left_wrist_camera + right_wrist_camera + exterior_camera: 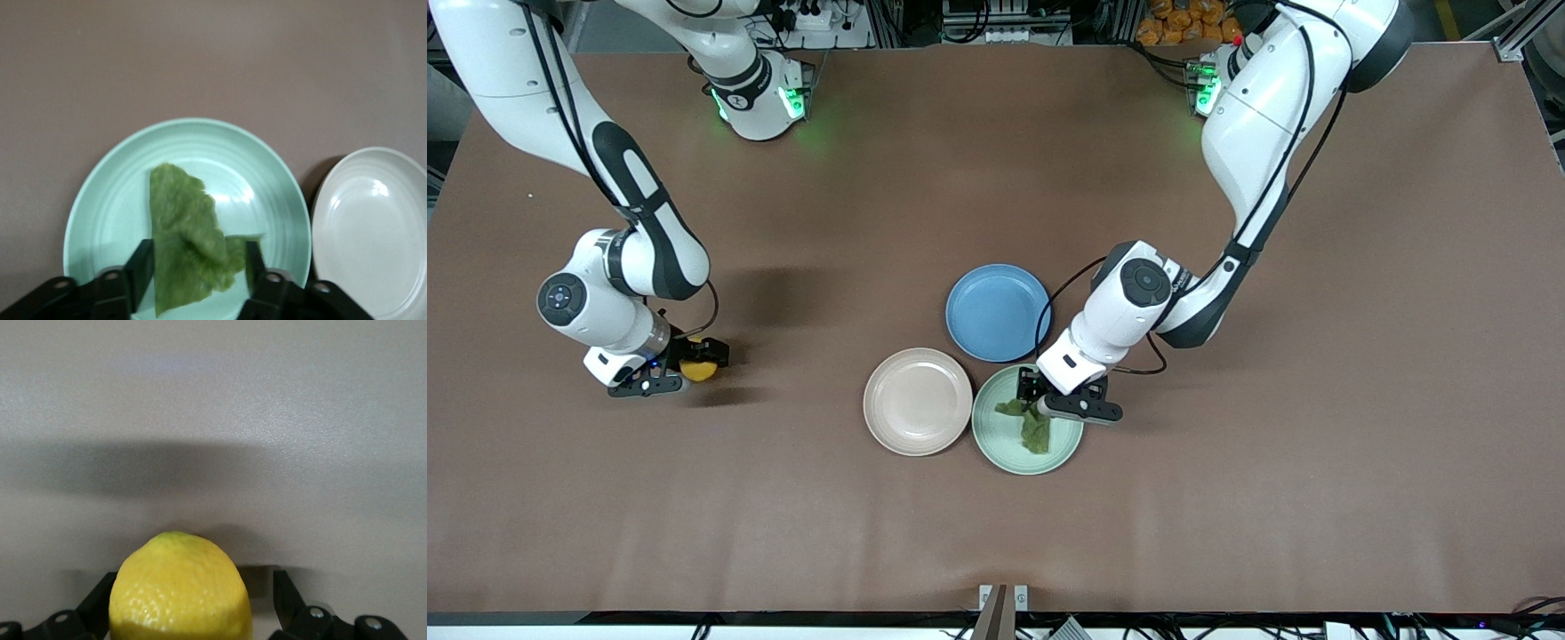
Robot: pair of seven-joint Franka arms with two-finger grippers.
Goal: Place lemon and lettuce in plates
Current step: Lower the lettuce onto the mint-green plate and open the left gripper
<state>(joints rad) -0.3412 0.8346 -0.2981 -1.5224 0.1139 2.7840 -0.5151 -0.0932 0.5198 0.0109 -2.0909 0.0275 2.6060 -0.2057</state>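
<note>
The lettuce [1037, 428] lies in the mint green plate [1005, 446], which sits nearer to the front camera than the blue plate. My left gripper [1056, 400] hangs low over that plate, open, with a finger on each side of the leaf. In the left wrist view the lettuce [183, 227] rests on the mint plate [267, 167] between the spread fingers of the left gripper [193, 270]. The pale pink plate [918, 402] beside it is empty. The lemon [699, 371] sits on the table toward the right arm's end. My right gripper [683, 370] is down around the lemon [180, 587], open, with a gap at one finger [287, 593].
A blue plate [998, 311] lies farther from the front camera, close to both other plates. The pink plate also shows in the left wrist view [373, 227]. The brown tabletop [1227, 498] is bare around the plates and the lemon.
</note>
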